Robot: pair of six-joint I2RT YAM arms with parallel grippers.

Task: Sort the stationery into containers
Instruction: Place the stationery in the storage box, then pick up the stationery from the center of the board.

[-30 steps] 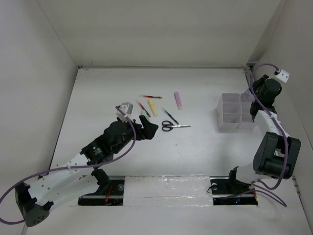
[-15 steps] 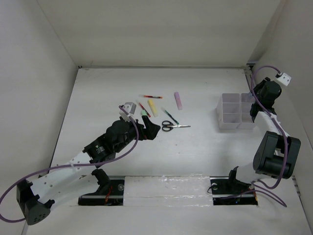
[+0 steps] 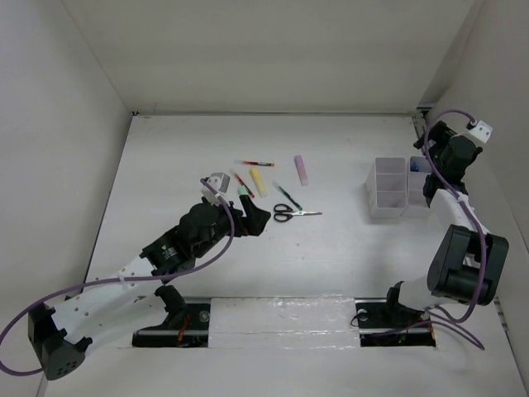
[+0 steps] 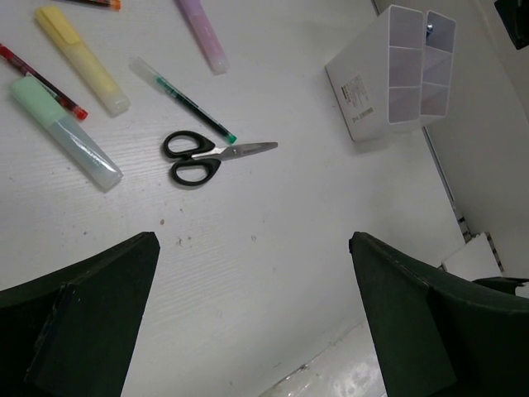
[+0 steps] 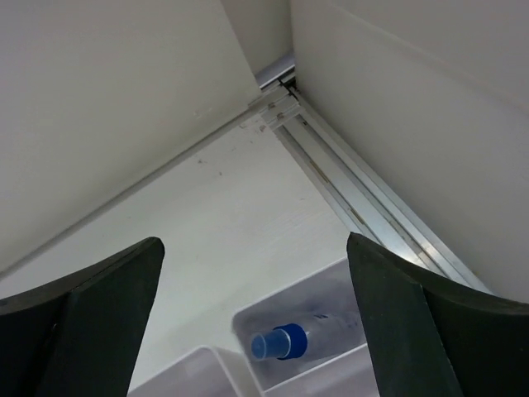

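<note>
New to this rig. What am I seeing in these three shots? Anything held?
Two robot arms sit at the near edge of a table, each with a two-finger gripper. One view looks down from above and behind. The other two come from wrist cameras, so the dark shapes at the bottom are their own fingers. On the table lie black-handled scissors, marker sticks in yellow, pale green and pink, and thin pens. The white plastic bins hold a blue-capped clear bottle. Left gripper and right gripper are open, empty.

arms (image 3: 107, 285): white links, black joints | cables (image 3: 449, 112): purple | gripper fingers (image 4: 83, 314): dark, matte
</note>
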